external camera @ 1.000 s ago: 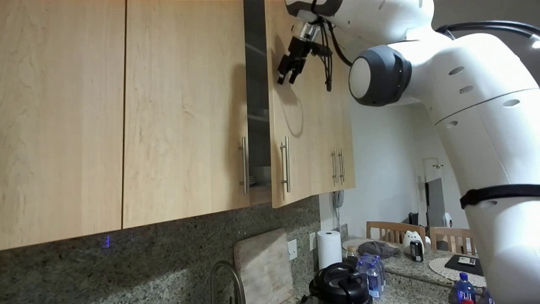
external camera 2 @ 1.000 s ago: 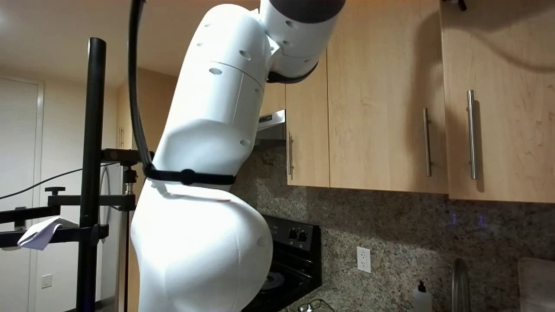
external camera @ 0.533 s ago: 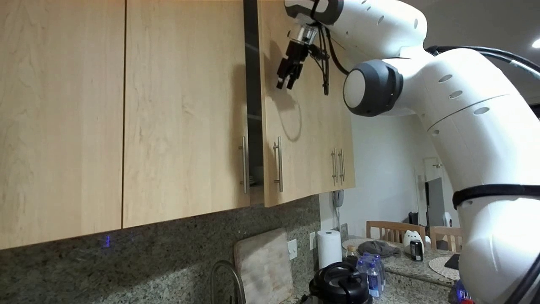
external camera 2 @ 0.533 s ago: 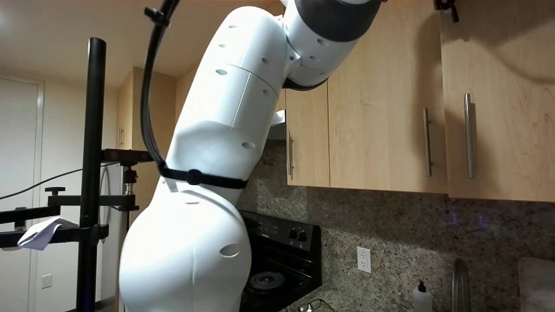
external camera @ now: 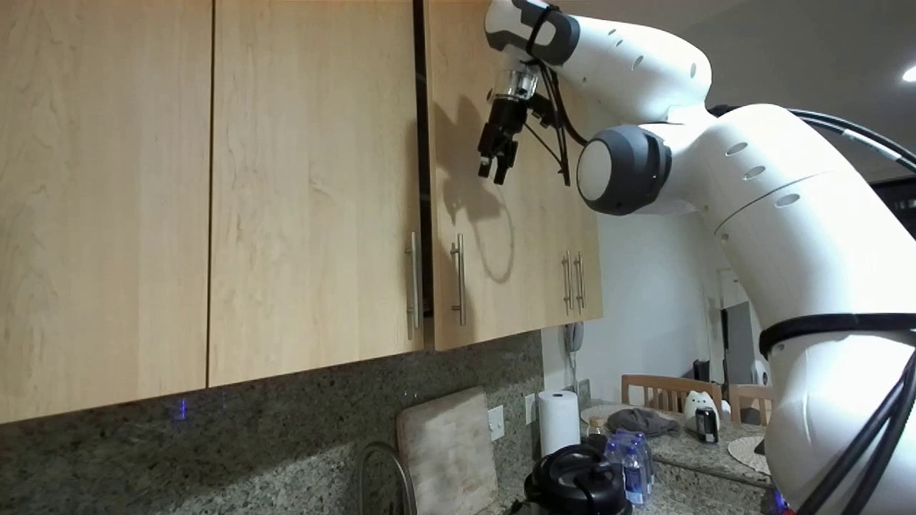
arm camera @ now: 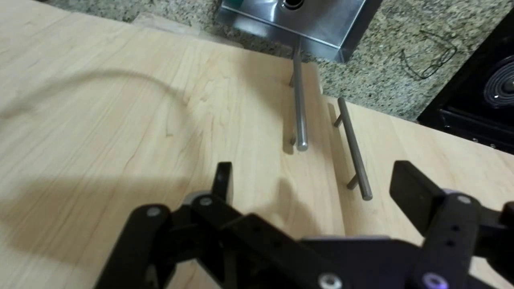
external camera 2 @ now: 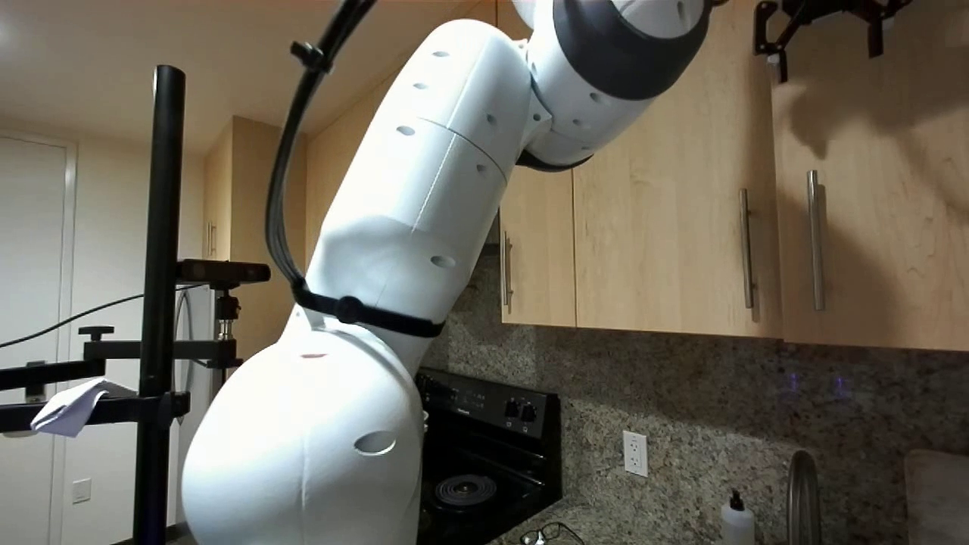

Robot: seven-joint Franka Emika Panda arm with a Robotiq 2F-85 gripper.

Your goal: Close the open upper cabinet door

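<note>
The upper cabinet door point(external camera: 486, 300) is a light maple panel with a slim metal bar handle point(external camera: 461, 279). It stands slightly ajar, with a narrow dark gap at its handle-side edge. It also shows in an exterior view point(external camera 2: 901, 265) and in the wrist view point(arm camera: 209, 120), where its edge stands proud of the neighbouring door. Its white inner face is hidden. My gripper point(external camera: 492, 176) is open and empty in front of the door, above the handle. In the wrist view point(arm camera: 313, 176) its fingers are wide apart, with both handles beyond them. The fingertips look apart from the door.
A shut neighbouring door point(external camera: 322, 179) with its own bar handle point(external camera: 415, 282) stands beside the gap. Below are a faucet point(external camera: 390, 458), a cutting board point(external camera: 451, 443), a black pot point(external camera: 578, 479) and a sink point(arm camera: 313, 16). A stove point(external camera 2: 484, 454) stands further along.
The door has swung inward and the gap at its edge has narrowed a lot. My gripper has moved lower in front of the door, and the arm has come down with it.
</note>
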